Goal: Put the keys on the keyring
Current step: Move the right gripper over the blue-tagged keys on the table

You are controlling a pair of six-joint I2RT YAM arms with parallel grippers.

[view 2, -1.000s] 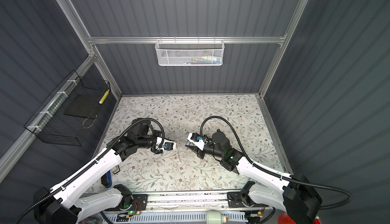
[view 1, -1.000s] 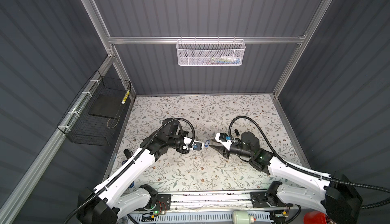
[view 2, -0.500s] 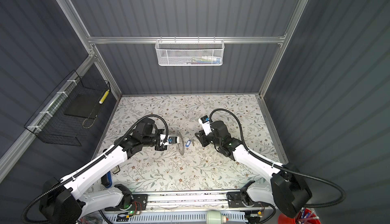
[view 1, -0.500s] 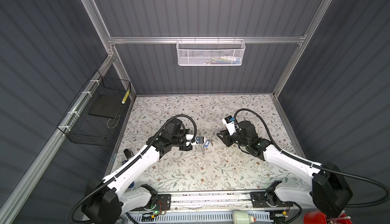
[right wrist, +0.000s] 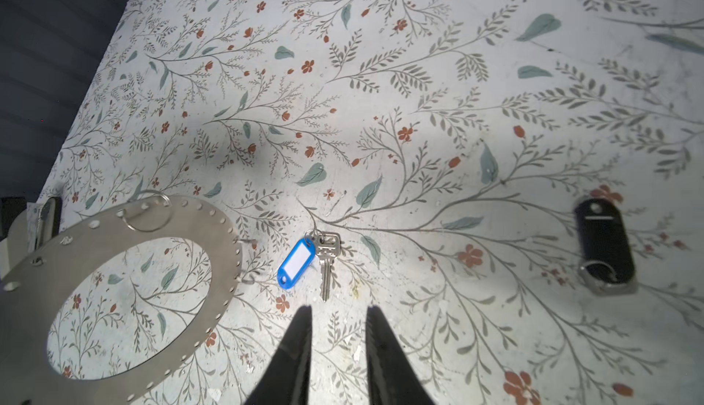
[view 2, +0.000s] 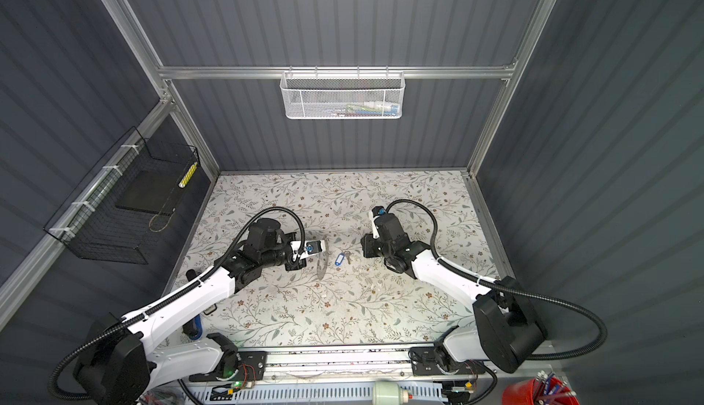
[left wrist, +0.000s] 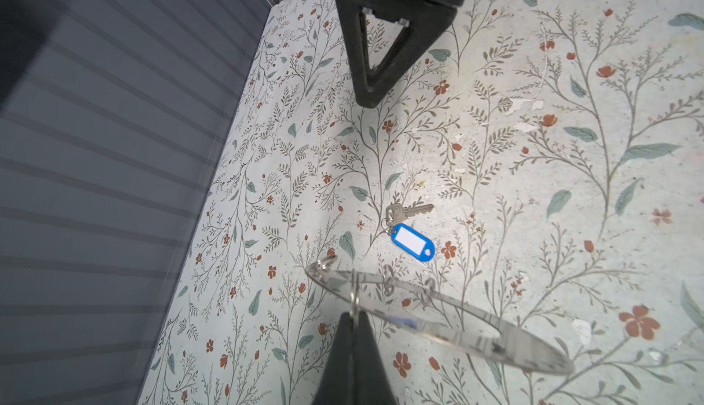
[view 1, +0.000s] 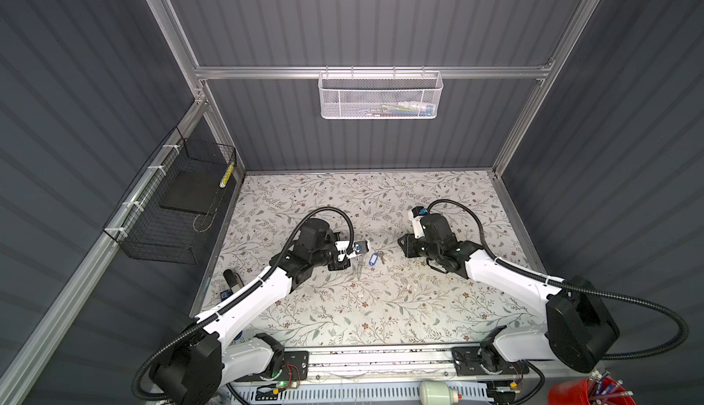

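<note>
While aloft, black basket (view 1: 160,248) with slab (view 1: 188,194)

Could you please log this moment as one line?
left gripper: shut on perforated disc; right gripper: open, near key; key: on table with blue tag

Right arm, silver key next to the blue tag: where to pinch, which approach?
I'd pinch the key across its blade, coming down from above with the right gripper. It lies flat on the table, blade bare and pointing at the open jaws; its head is crowded by the blue tag and their small ring.
</note>
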